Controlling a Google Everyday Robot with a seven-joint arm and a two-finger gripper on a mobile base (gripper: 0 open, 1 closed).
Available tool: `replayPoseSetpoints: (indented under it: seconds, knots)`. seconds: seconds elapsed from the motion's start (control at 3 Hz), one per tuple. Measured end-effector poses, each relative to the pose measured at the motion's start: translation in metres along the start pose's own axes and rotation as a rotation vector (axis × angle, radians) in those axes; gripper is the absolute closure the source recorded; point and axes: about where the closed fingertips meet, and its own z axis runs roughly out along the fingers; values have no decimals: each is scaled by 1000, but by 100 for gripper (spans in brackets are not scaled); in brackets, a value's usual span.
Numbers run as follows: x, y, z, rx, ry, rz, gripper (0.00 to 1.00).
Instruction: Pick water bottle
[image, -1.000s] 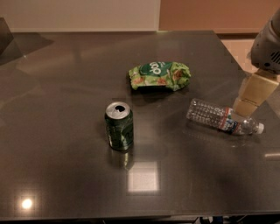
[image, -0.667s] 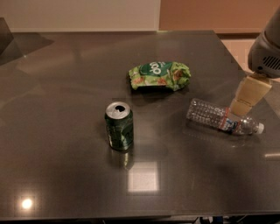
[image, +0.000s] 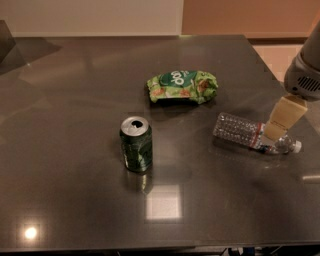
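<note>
On the dark table (image: 60, 200), a green can (image: 136, 145) stands upright at 9 o'clock from the water bottle (image: 239, 130), well apart. A green snack bag (image: 182, 86) lies at the can's 1 o'clock. The bottle lies on its side at the table's 3 o'clock edge, cap toward 4 o'clock. The gripper (image: 274, 131) reaches down from 2 o'clock over the label end. Whether it is wide or narrow cannot be told.

Clear water bottle (image: 235, 129) lies sideways, claw (image: 274, 131) over its neck.

Gripper (image: 275, 129) at right edge of view: cream, blocky; wrist housing (image: 303, 80) grey, rounded, dark vent slots
</note>
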Motion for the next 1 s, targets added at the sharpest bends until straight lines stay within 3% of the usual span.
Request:
replayPoseSetpoints:
  seconds: [0.67,1.0]
  knots:
    - [10,-6,24,-24,16,46,0]
    - [6,-1,34,-49,-1,33,0]
